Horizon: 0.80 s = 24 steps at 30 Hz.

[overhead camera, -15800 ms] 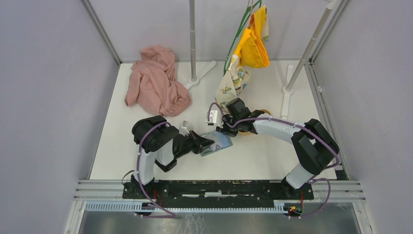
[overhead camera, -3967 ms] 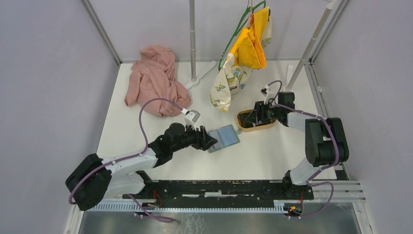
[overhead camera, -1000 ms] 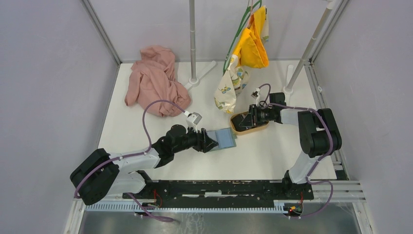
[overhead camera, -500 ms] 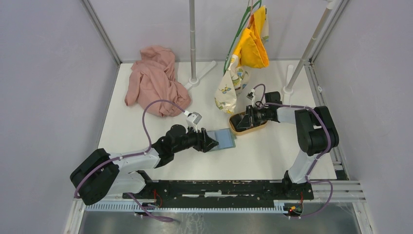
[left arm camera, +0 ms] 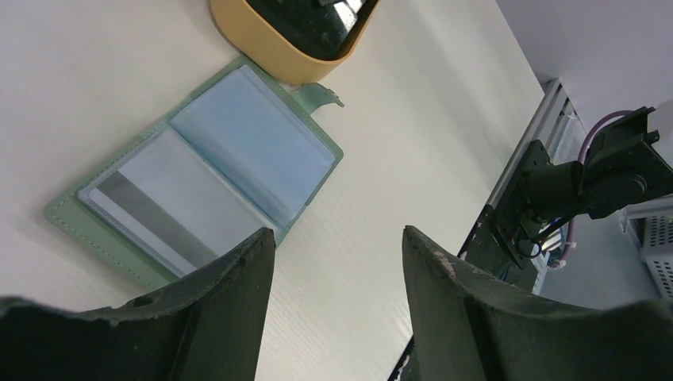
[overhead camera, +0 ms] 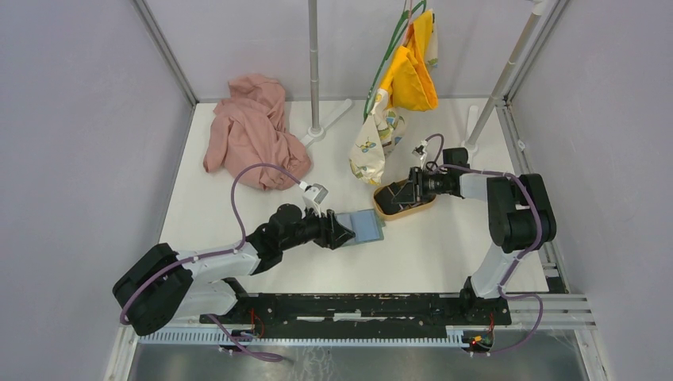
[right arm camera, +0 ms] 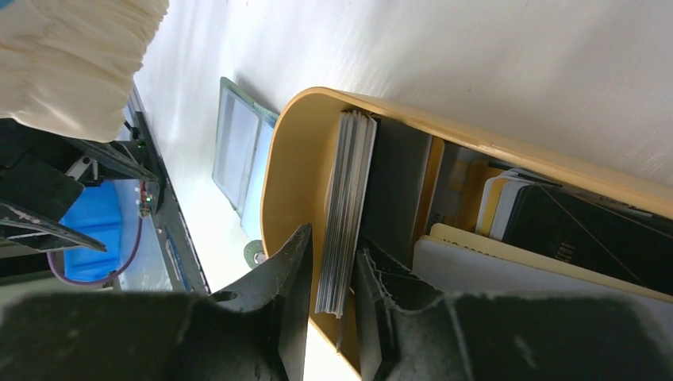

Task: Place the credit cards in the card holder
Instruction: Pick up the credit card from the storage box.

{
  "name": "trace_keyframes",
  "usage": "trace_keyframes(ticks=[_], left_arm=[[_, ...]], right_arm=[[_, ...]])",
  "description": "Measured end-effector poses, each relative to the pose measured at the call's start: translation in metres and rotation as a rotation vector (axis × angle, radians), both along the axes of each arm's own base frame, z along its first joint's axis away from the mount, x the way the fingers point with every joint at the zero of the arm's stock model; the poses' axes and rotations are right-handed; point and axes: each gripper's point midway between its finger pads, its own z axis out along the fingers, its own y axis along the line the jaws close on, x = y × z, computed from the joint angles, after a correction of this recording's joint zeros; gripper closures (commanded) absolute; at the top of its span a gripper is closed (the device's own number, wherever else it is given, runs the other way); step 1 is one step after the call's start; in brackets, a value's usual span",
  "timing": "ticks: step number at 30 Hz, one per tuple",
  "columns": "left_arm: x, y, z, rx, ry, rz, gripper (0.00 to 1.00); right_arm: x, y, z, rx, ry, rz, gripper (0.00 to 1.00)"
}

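Note:
The card holder [overhead camera: 367, 225] lies open on the table, sage-green with clear sleeves; one sleeve holds a pale card with a dark stripe [left arm camera: 159, 202]. My left gripper [overhead camera: 346, 233] hovers open at its near-left edge, nothing between its fingers [left arm camera: 238, 270]. The credit cards sit in an oval wooden tray [overhead camera: 405, 209]. My right gripper [right arm camera: 333, 238] reaches into that tray [right arm camera: 294, 159], jaws narrowly apart around a stack of credit cards [right arm camera: 347, 190] standing on edge, a slim gap on one side. More cards, black [right arm camera: 571, 230] and white [right arm camera: 492, 270], lie deeper in the tray.
A pink cloth [overhead camera: 254, 131] is heaped at the back left. A pole on a stand [overhead camera: 315, 79] rises at the back middle, with yellow [overhead camera: 409, 75] and patterned [overhead camera: 371, 147] cloths hanging beside it. Another pole [overhead camera: 508, 75] stands at the back right.
The right gripper has turned and moved from the card holder to the tray, and the tray has nudged a little. The left arm has risen and its gripper has opened, and the card holder has shifted a little.

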Motion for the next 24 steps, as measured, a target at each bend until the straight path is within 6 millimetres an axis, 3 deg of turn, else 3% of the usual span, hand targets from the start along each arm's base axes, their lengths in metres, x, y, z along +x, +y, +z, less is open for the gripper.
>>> trace_keyframes(ticks=[21,24], left_arm=[[0.000,0.000,-0.001,0.003,0.003,0.000,0.34],[0.000,0.000,0.000,0.002,0.002,0.000,0.34]], right_arm=[[0.007,-0.017,0.004,0.017,0.002,-0.046,0.73],[0.009,-0.021,0.004,0.007,-0.006,-0.057,0.82]])
